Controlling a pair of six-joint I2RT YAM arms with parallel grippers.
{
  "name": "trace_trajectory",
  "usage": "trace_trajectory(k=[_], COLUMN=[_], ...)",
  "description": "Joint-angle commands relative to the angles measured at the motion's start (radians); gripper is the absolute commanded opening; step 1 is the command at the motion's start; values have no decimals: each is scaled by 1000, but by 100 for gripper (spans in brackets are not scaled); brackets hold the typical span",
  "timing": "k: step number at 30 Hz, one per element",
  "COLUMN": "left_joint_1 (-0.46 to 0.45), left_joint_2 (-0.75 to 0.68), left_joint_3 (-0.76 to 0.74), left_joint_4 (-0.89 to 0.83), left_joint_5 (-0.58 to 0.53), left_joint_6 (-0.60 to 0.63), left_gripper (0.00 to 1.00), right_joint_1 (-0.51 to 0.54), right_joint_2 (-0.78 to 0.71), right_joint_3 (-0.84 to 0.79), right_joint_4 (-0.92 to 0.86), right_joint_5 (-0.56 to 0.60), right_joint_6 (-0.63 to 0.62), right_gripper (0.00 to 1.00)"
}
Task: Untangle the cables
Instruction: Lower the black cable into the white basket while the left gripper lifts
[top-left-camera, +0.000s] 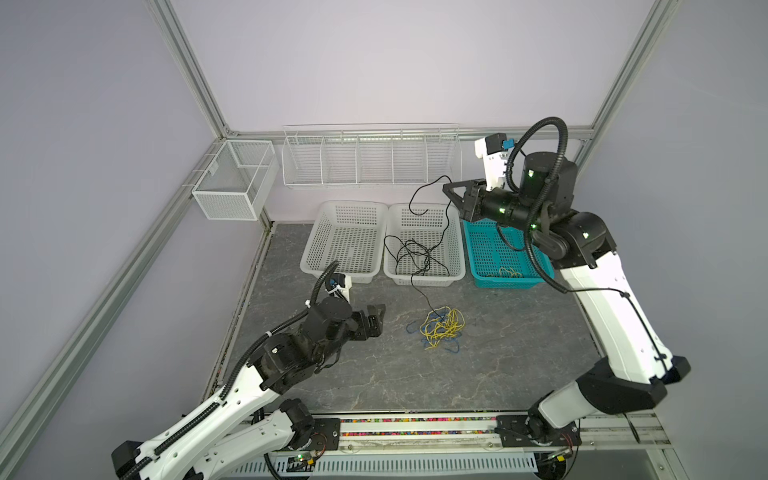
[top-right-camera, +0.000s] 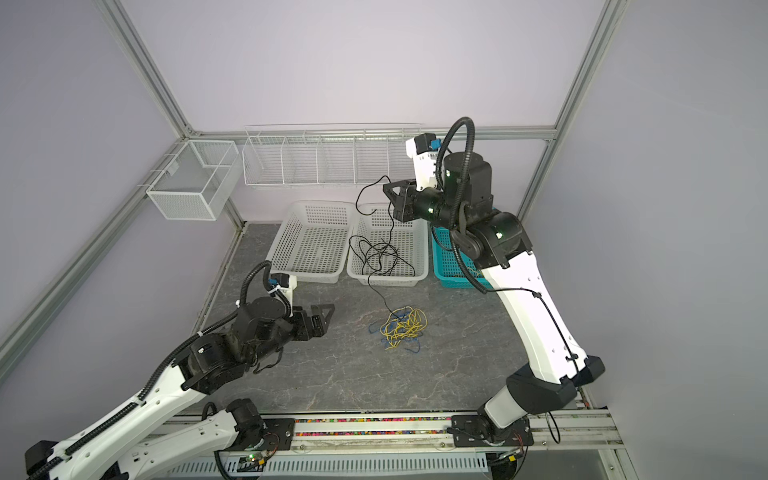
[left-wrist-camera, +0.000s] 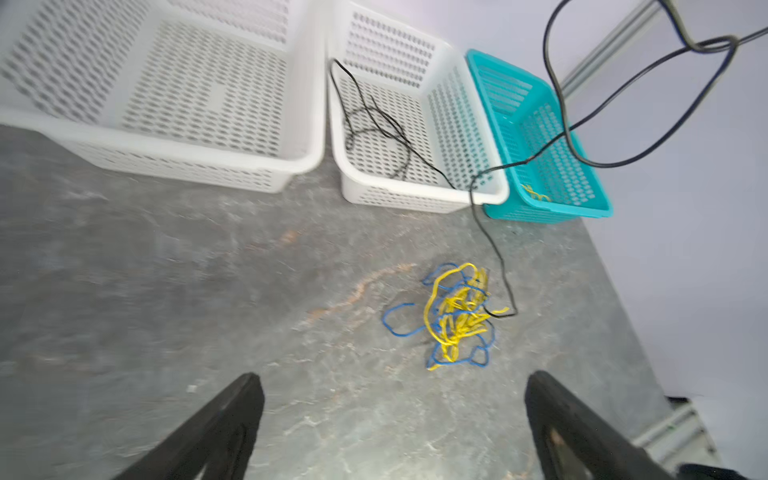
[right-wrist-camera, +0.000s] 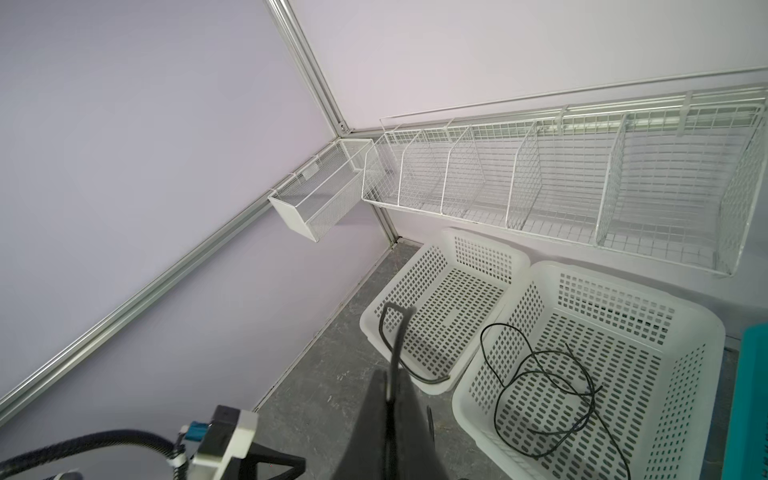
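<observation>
Thin black cable (top-left-camera: 415, 253), string-fine: pinched high in the closed jaws of the black right gripper (top-left-camera: 448, 189), drops into the middle white perforated plastic basket (top-left-camera: 424, 281), loops loosely there. Runs back to front overall, over the near rim, down onto the grey marbled tabletop (top-left-camera: 374, 374), into a knotted heap of yellow and blue cables (top-left-camera: 441, 328). Black left gripper (top-left-camera: 379, 319): spread wide, gripping nothing, near that heap.
</observation>
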Motion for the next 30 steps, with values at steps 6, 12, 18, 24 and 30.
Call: trace_trajectory(k=[6,12,18,24,30], left_joint_1=[0,7,8,8,9], left_joint_2=[-103,-195,-272,-276,-273], left_joint_3=[-79,-139,-184,-192,-198], left_joint_4=[-69,-24,22,36,40], left_joint_5=[-409,-445,-406,-349,-308], left_joint_6=[248,238,246,248,251], left_gripper=[99,99,99,99,99], right_joint_1=[-103,-163,-162,-165,-175], right_joint_2=[337,426,315,268,322], right_joint_3=[378,470,168,-181,-301], right_joint_4=[-1,121,226,348,390], right_joint_5=[-134,-234,-236,-202,-144], right_joint_6=[111,247,213,192,171], right_gripper=[7,7,7,7,7])
